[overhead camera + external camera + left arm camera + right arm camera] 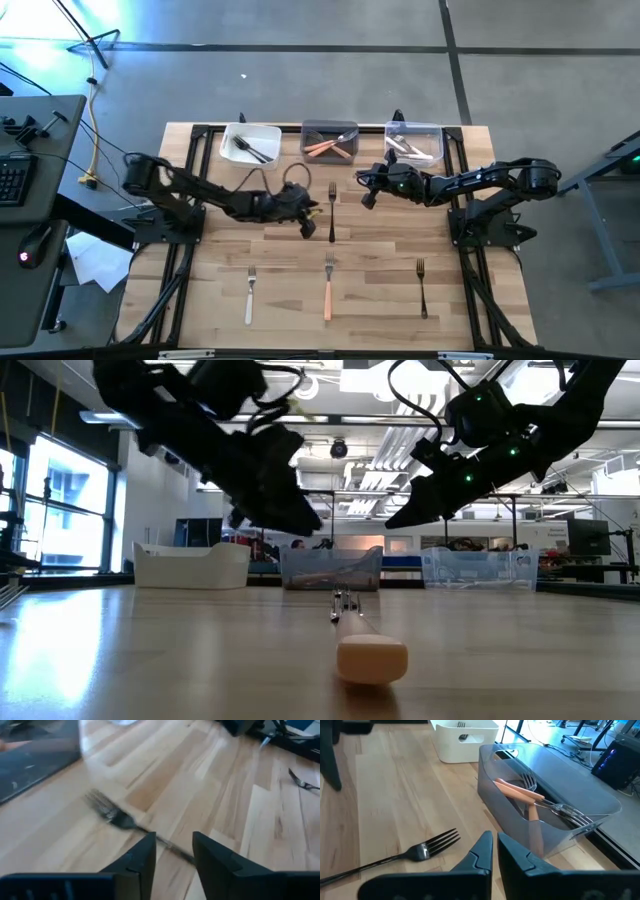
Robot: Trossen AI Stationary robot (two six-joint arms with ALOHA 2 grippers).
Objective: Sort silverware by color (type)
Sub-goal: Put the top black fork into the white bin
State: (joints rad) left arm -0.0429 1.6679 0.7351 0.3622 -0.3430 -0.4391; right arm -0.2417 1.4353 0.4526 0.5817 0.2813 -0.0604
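Observation:
A black-handled fork point(332, 212) lies flat in the middle of the table, tines toward the far edge. My left gripper point(310, 221) hovers open just left of it. In the left wrist view the handle point(167, 846) runs below the gap between the fingers point(174, 840). My right gripper point(366, 192) hangs shut above the table, right of that fork's tines point(442, 840) and near the grey bin point(520, 827). A white fork point(250, 294), an orange fork point(328, 287) and another black fork point(421, 288) lie flat near the near edge.
Three bins stand along the far edge: a white one point(250, 145) holding black forks, a grey one point(330, 141) holding orange forks and a clear one point(414, 142) holding pale forks. Bare wood lies between the middle fork and the near row.

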